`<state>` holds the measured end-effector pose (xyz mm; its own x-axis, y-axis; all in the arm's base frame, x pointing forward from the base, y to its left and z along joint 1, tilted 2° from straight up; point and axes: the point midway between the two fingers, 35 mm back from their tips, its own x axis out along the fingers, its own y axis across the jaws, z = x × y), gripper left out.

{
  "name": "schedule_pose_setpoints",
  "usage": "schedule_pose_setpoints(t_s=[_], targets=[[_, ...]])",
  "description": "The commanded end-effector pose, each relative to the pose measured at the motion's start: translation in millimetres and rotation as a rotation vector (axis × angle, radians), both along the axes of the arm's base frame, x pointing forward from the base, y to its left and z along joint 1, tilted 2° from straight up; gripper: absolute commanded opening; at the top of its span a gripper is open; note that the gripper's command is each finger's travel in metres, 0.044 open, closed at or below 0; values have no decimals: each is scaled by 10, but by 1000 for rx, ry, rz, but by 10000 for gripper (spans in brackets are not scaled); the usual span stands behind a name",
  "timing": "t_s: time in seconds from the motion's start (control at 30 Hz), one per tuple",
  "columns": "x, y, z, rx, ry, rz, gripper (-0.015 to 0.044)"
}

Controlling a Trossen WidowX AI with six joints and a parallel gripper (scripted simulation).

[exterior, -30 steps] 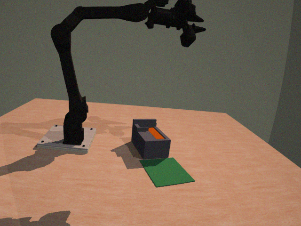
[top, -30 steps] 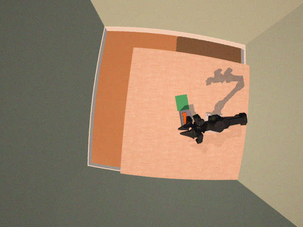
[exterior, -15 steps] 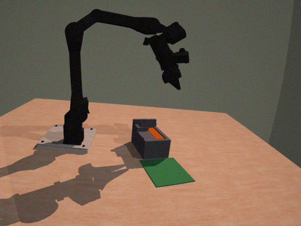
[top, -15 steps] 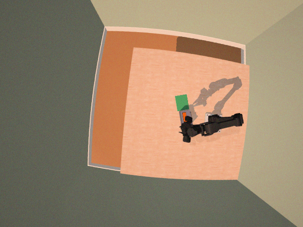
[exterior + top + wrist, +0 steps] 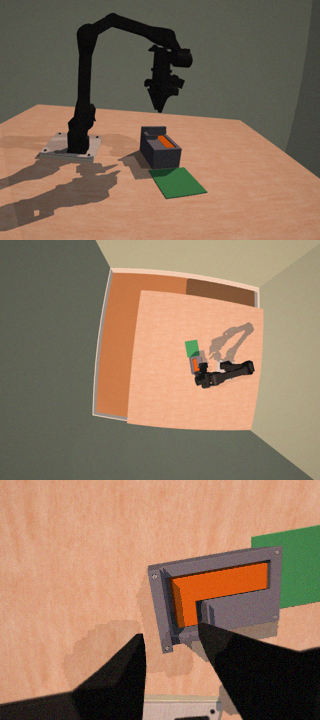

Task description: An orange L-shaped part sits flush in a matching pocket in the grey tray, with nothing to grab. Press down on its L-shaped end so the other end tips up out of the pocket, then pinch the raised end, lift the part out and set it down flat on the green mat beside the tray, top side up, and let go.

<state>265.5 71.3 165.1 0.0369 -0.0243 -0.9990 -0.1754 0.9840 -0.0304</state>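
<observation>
The orange part (image 5: 200, 587) looks rigid and light, flush in the grey tray (image 5: 160, 610); press its L-end, then pinch the raised end; fingers half apart, holding nothing.

Orange part (image 5: 215, 587), grey tray (image 5: 160, 610), green mat (image 5: 297, 565).

A pale wooden table top (image 5: 168, 384) with faint grain fills the middle of the room. Below it lies an orange-brown floor (image 5: 116, 343) (darker brown at one corner) edged by a pale skirting (image 5: 99, 343). Dull grey-green wall (image 5: 232, 51) rises behind; beige walls (image 5: 289, 343) adjoin. Light casts hard shadows across the table.
</observation>
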Motion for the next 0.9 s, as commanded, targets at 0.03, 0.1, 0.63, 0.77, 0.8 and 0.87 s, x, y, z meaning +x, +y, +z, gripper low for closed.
schedule_pose_setpoints(t_s=[0.03, 0.1, 0.63, 0.77, 0.8, 0.87], targets=[[-16, -10, -74, -10, 17, 14, 180], [-2, -11, -202, -10, 17, 14, 180], [-10, -35, -780, -8, 19, 13, 180], [-6, -36, -842, -8, 19, 13, 180], [-5, -37, -859, -8, 19, 13, 180], [-3, -38, -893, -8, 19, 13, 180]])
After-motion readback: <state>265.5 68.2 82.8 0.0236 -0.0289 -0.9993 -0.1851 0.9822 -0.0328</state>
